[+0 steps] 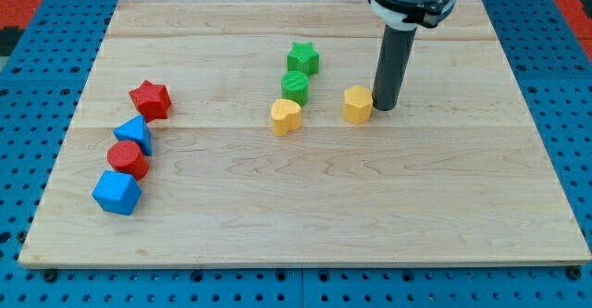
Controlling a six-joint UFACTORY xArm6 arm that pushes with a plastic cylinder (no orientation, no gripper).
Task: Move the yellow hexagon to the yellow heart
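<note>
Nearest the view's bottom, at about 8 o'clock on the counter [305, 225]: blue cube [117, 193], then red cylinder-ish block [128, 158] touching it, blue triangle [135, 134] and red star [150, 99], all in a loose chain. Well apart from the task blocks, not a concern.

Mid-counter: yellow heart [286, 117], the goal. Just past it toward 12 o'clock, green round block [295, 86] nearly touching the heart, and green star [303, 57] behind that.

At 3 o'clock from the heart, near but apart: yellow hexagon [357, 104]. My tip [383, 107] sits at the hexagon's 3 o'clock side, touching or just about touching it. No jaws on this rig, just the rod, so nothing held, nothing to open or close.

Judgement: set up for a straight push toward 9 o'clock; only a short gap is left to close.

Risks:
- Contact looks slightly off the hexagon's centre; an off-centre push would spin it or let it slip past the tip toward 6 or 12 o'clock.
- Drift toward 12 o'clock would knock the green round block.
- Overshoot would shove the heart along toward 9 o'clock instead of stopping beside it.
</note>
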